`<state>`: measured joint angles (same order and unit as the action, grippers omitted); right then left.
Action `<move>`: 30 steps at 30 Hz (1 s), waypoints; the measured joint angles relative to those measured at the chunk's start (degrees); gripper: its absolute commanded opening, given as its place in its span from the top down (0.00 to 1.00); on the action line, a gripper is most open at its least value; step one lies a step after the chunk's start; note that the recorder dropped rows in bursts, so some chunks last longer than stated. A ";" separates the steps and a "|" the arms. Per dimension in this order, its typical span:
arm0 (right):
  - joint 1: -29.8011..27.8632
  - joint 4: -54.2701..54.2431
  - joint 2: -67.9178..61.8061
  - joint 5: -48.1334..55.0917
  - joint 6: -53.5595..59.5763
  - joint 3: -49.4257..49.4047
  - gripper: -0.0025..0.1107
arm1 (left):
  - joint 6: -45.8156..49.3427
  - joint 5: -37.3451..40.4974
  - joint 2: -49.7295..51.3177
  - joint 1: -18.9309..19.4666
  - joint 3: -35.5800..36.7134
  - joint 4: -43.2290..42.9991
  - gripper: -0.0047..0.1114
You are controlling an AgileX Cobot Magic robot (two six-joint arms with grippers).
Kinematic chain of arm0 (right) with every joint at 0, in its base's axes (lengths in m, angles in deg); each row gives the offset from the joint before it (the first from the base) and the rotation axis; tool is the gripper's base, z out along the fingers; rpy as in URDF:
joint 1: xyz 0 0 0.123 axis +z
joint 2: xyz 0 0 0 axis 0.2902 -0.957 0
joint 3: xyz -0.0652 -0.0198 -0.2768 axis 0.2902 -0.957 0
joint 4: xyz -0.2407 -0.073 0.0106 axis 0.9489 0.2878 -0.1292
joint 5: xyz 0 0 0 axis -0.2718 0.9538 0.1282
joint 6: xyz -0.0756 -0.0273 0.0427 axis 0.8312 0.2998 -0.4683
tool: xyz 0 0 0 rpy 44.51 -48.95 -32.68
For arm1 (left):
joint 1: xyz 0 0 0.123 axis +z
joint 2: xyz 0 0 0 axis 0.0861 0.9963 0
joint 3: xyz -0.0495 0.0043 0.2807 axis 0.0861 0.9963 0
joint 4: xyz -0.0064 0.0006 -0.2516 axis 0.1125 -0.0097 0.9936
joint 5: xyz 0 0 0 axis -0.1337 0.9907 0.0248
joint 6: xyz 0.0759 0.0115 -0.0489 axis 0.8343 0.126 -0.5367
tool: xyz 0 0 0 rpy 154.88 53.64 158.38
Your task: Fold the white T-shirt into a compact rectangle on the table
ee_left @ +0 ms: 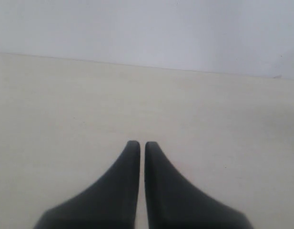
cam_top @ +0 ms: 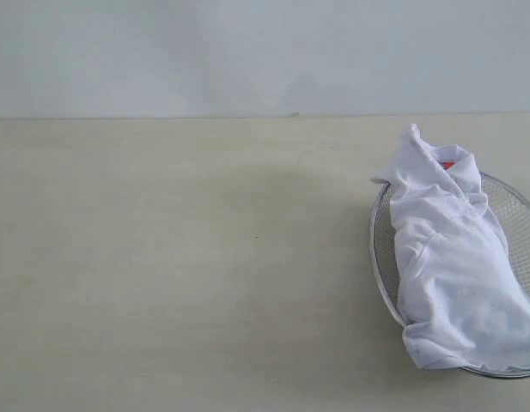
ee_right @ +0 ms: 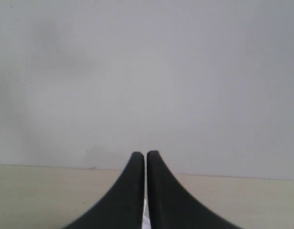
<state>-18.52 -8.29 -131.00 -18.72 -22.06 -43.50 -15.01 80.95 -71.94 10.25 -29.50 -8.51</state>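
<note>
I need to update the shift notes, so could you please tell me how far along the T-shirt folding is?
Done: nothing yet; the white T-shirt lies bunched in the wire basket, not spread on the table. In hand: nothing; the left gripper and right gripper are both shut and empty. Left: lift the shirt out, spread it flat, fold it.

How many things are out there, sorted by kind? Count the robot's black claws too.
Clothing: 1, the white T-shirt, bunched up in the basket
Baskets: 1, the wire basket
Claws: 2, the left gripper and the right gripper, both shut and holding nothing
Total: 4
</note>
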 measured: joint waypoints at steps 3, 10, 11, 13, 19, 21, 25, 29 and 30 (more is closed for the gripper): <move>0.00 0.00 -4.55 9.24 0.93 6.98 0.98 | 0.00 0.00 0.00 0.00 0.00 0.00 0.92; 0.00 0.00 -21.13 41.97 2.29 27.46 0.98 | 0.00 0.00 0.00 0.00 0.00 0.00 0.92; 0.00 0.00 -23.38 47.04 2.63 30.39 0.98 | 0.00 0.00 0.00 0.00 0.00 0.00 0.92; 0.00 -0.03 -27.18 55.56 3.00 35.18 0.98 | 0.00 0.00 0.00 0.00 0.00 0.00 0.92; 0.00 -1.49 -37.74 66.81 3.24 44.55 0.98 | 0.00 0.00 0.00 0.00 0.00 0.00 0.92; 0.00 -3.91 -40.61 67.33 4.05 45.05 0.94 | 0.00 0.00 0.00 0.00 0.00 0.00 0.92; 0.03 -6.46 -46.30 67.72 6.52 45.05 0.68 | 0.00 0.00 0.00 0.00 0.00 0.00 0.92; 0.03 -6.84 -49.46 67.72 6.78 45.05 0.17 | 0.00 0.00 0.00 0.00 0.00 0.00 0.92; 0.03 -6.95 -49.90 67.72 5.97 45.05 0.06 | 0.00 0.00 0.00 0.00 0.00 0.00 0.92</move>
<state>-18.49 -15.24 -180.90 48.99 -16.09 1.55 -15.01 80.95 -71.94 10.25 -29.50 -8.51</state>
